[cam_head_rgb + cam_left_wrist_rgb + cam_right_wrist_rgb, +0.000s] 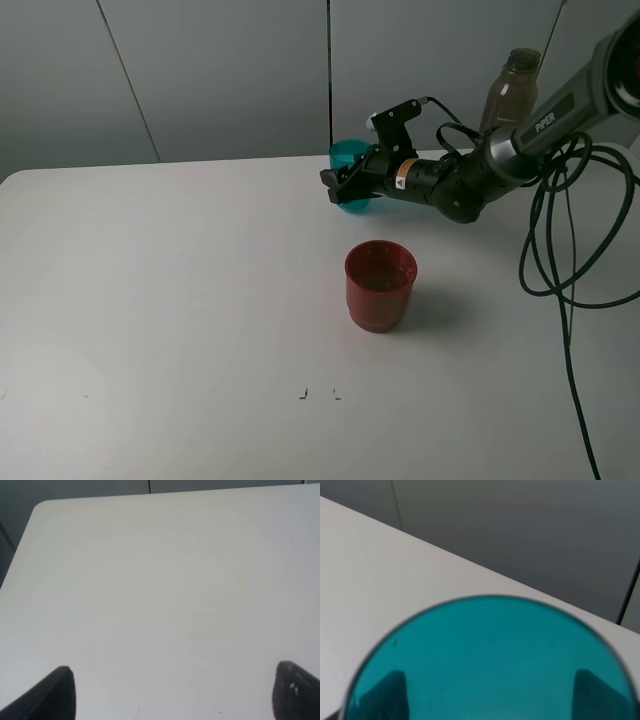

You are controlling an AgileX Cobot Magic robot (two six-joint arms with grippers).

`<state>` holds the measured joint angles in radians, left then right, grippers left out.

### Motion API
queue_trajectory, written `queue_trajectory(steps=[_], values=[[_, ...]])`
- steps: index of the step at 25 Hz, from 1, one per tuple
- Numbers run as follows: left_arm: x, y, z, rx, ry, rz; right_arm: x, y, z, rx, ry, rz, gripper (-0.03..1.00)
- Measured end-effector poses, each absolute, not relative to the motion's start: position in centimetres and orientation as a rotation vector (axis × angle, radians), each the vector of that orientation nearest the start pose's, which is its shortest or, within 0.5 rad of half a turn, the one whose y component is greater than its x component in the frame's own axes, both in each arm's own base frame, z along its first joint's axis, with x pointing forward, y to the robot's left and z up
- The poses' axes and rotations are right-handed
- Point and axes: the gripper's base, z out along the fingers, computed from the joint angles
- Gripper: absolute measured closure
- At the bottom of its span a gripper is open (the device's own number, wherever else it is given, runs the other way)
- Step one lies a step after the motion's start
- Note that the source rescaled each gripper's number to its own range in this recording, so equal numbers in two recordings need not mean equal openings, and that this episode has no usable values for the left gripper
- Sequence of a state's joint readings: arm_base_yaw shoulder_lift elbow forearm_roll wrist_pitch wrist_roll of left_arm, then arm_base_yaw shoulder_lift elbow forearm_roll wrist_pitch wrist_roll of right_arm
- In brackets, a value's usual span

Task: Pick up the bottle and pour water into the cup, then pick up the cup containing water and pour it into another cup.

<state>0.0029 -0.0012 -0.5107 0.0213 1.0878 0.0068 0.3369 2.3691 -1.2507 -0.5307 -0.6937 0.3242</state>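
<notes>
A plain white bench [180, 290] runs back to grey wall panels. My right fingers [343, 187] straddle the teal cup [350, 158] at the far side, right of centre (whether they actually press it, I cannot tell). The red cup [380, 285] stands nearer, the bottle [510, 90] far right. My left fingers [65, 692] are spread over bare bench.

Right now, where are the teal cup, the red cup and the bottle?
teal cup [347, 156], exterior high view, upper wall beside the gripper.
red cup [379, 299], exterior high view, front wall.
bottle [513, 88], exterior high view, upper body below the neck.
</notes>
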Motion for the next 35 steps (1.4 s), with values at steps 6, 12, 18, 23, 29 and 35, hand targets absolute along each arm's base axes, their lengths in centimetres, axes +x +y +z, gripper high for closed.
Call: queue_trajectory(steps=[6, 12, 18, 23, 29, 35], values=[[-0.7, 0.2, 27.8, 0.003, 2.059, 0.032, 42.0, 17.9, 5.4, -0.642, 1.882, 0.482, -0.02], [-0.7, 0.2, 27.8, 0.003, 2.059, 0.032, 41.1, 17.4, 7.3, -0.657, 1.954, 0.452, -0.03], [-0.7, 0.2, 27.8, 0.003, 2.059, 0.032, 38.9, 16.0, 12.8, -0.661, 1.985, 0.369, -0.03], [-0.7, 0.2, 27.8, 0.003, 2.059, 0.032, 36.1, 13.8, 18.8, -0.597, 2.049, 0.229, -0.03], [-0.7, 0.2, 27.8, 0.003, 2.059, 0.032, 30.9, 9.8, 26.1, -0.363, 2.174, 0.045, -0.03], [-0.7, 0.2, 27.8, -0.004, 2.059, 0.027, 23.8, 5.7, 30.7, -0.184, 2.277, -0.116, -0.03]])
